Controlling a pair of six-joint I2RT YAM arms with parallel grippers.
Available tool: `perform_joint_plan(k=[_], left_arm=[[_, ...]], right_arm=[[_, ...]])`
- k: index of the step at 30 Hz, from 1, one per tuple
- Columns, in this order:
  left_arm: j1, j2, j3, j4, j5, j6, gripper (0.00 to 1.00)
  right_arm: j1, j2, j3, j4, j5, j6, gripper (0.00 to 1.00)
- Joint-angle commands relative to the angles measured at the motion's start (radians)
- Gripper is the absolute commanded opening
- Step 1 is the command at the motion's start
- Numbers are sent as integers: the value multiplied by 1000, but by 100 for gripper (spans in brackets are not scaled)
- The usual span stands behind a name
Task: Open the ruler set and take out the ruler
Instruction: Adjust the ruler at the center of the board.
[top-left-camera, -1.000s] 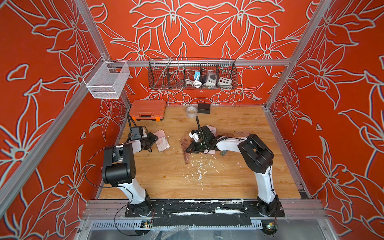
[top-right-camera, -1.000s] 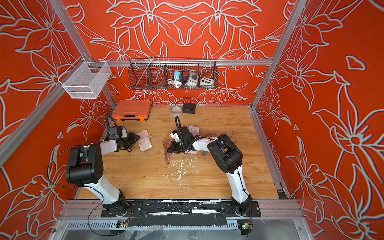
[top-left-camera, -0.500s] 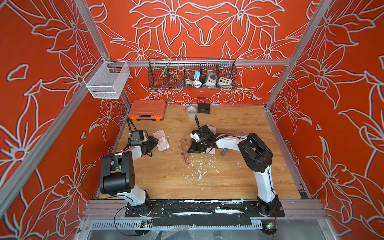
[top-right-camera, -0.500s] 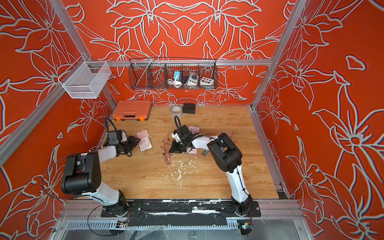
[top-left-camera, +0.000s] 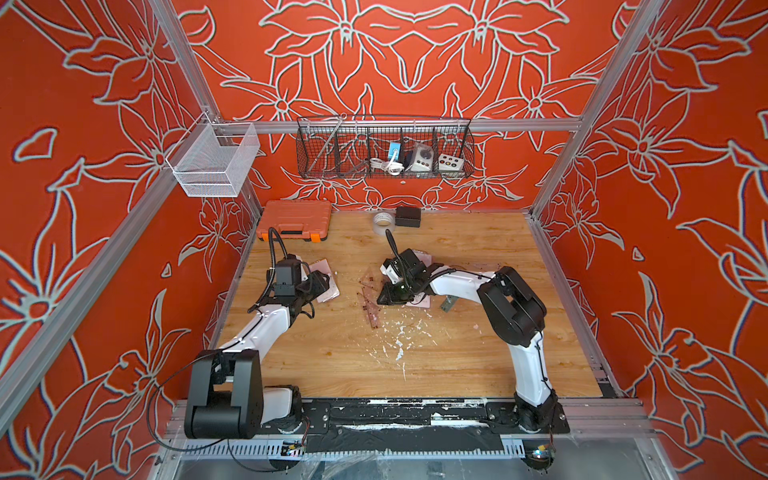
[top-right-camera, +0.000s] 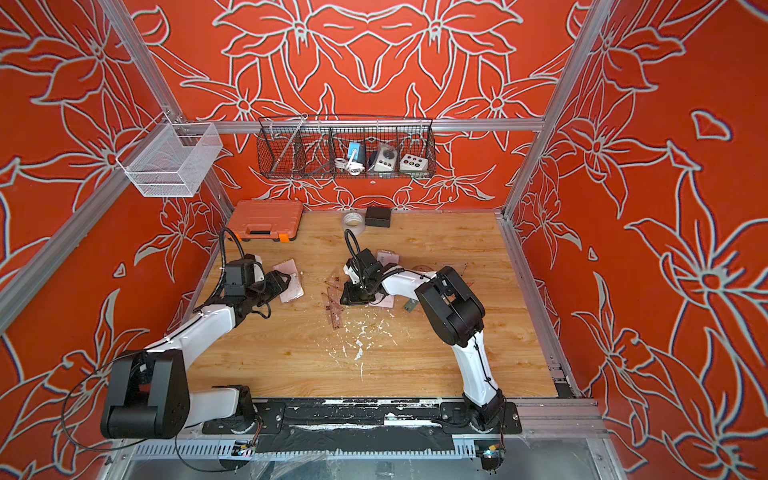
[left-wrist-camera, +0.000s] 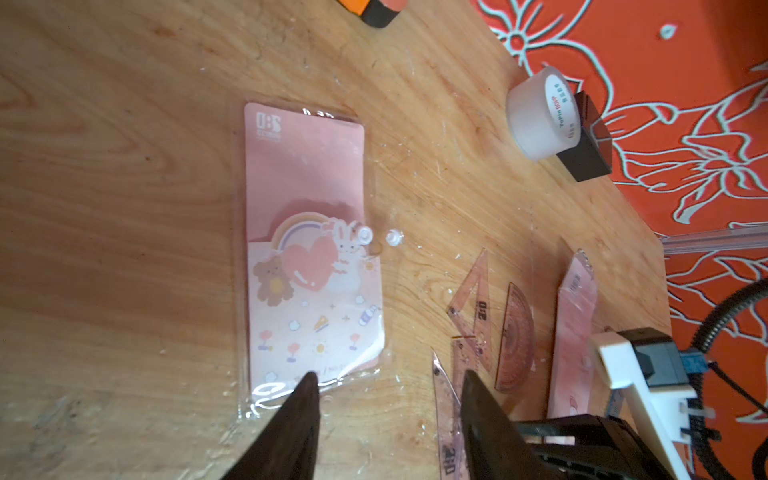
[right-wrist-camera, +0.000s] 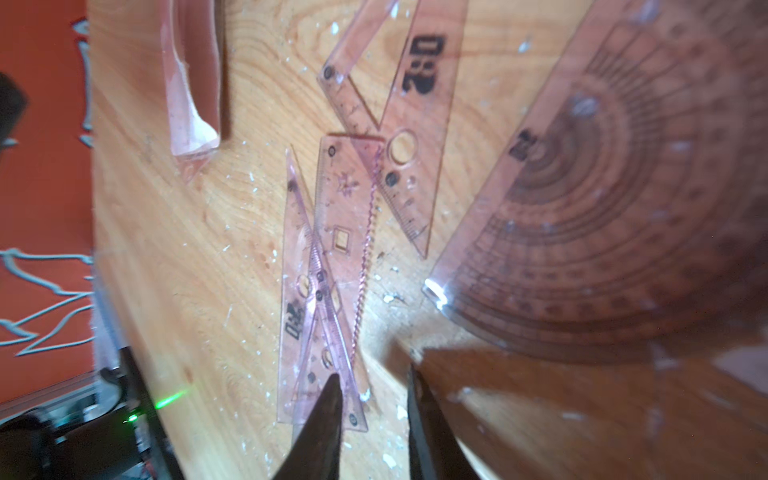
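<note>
Reaching low, right pincer (right-wrist-camera: 374, 376) hangs parted at the ruler (right-wrist-camera: 349, 199).

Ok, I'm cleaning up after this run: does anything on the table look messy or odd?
Yes. White flakes litter the table near the middle, like debris, and the clear pink rulers lie crossed over one another beside them, not lined up.

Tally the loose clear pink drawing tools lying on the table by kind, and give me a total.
Set squares: 2
Straight ruler: 1
Protractor: 1
Total: 4
</note>
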Motion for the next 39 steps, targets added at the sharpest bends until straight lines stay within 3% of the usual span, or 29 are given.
perform_joint_plan(k=[1,9,11,16,33,39], left_arm=[[-12,-39,-27,-46,-39,12,53],[-12,-100,-61,-62,-61,21,54],[-13,-100,-66,-59,-61,19,54],[-12,-107,-69,-58,-69,24,54],[-13,-74,-82,-32,-68,32,54],[-13,-68,-68,-54,-69,42,54]], right_arm=[[31,7,26,-87,81,-47,24],[75,10,16,-105,93,-70,18],[89,20,41,-138,114,-77,9],[112,39,66,-168,138,-62,0],[134,115,212,-191,73,-94,0],[143,168,283,-244,140,-98,0]])
